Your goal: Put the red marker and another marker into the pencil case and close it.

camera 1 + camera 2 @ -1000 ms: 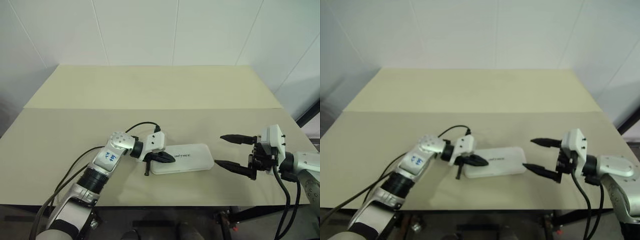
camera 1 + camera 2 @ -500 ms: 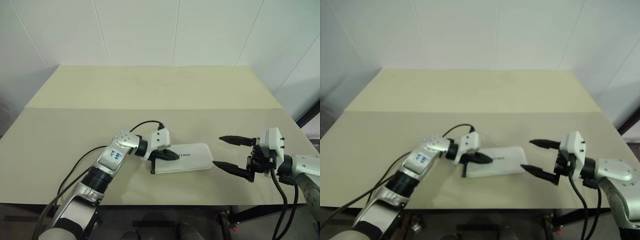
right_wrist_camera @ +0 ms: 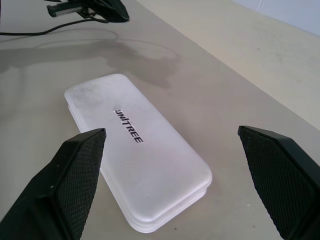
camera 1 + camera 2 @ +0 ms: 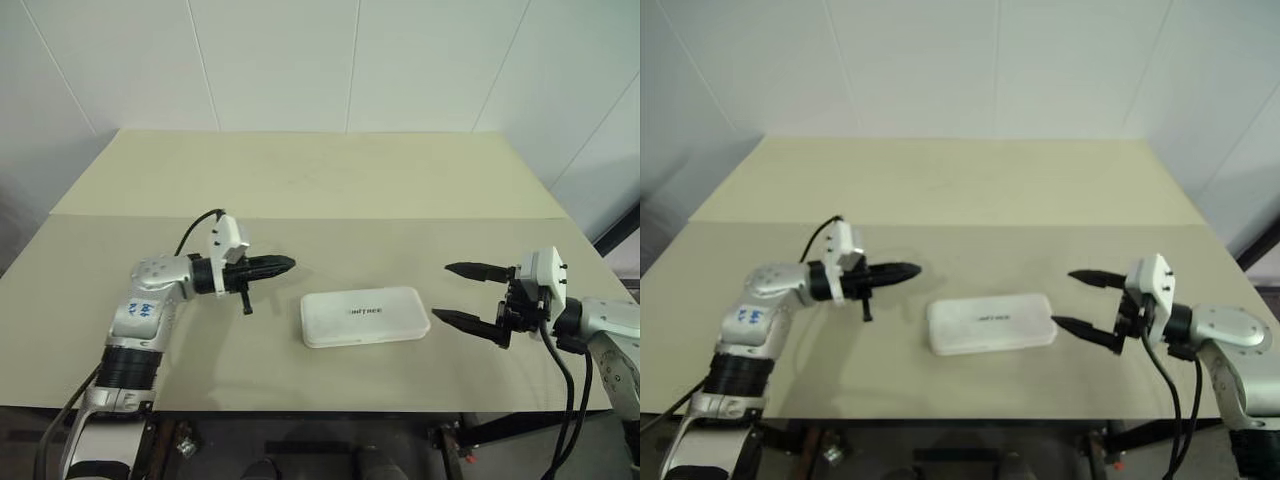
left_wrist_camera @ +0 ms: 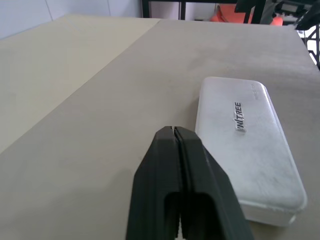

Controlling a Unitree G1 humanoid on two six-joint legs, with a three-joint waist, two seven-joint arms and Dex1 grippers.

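Jaws first: left gripper [image 4: 284, 265] has its two black fingers pressed together with nothing between them, which the left wrist view shows really clearly, while the right gripper [image 4: 470, 294] has its fingers spread wide apart, also holding nothing. So the pencil case [image 4: 365, 316] sits lid-up shut, flat on the table [image 4: 300, 180], roughly in the middle of the near half, long side running across the robot's front. It's white with rounded corners and has small dark lettering on the lid. No marker can be seen anywhere on the tabletop, red or green. From the case, the left gripper is at about 10 o'clock, near but clearly apart from it, hanging above the tabletop and pointing roughly level toward the right, its tip short of the case's left end. The right gripper is at about 3 o'clock from the case, just beside its right end but not touching, fingers pointing back toward the case, one finger higher and farther back, the other lower and nearer the front edge. Beyond that it's a two-tone beige tabletop, with a white panelled wall [image 4: 350, 60] behind it.
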